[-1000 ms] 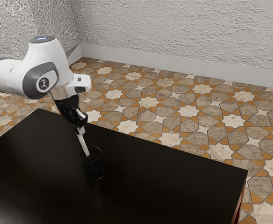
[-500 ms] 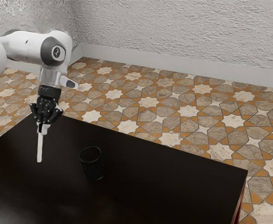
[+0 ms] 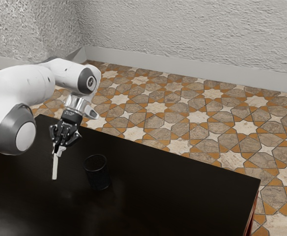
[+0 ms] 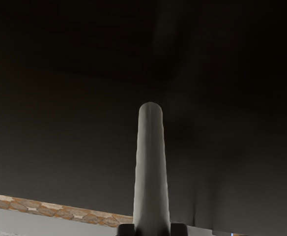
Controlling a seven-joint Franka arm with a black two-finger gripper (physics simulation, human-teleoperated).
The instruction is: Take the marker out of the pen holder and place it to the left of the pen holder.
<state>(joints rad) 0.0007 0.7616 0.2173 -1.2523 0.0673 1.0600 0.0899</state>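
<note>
Marker (image 3: 55, 168) and gripper (image 3: 59, 147) have shifted since the earlier frame, toward the exterior view's right and lower in it; pen holder (image 3: 98, 178) unmoved. Marker is out, nearly upright with a slight tilt, left of the pen holder in the exterior view. Gripper drawn in narrow, fingers (image 4: 179, 230) pinching the marker from both sides. Free end points down at the counter (image 3: 158, 201); can't tell if it touches. Step in hand, as I judge it: the lowering. I'd ease down slowly, well off the pen holder, and let the tip meet the counter softly. Let go upright, it would likely topple and roll; better I lean it toward flat, get its length supported, then open gently and back straight off
</note>
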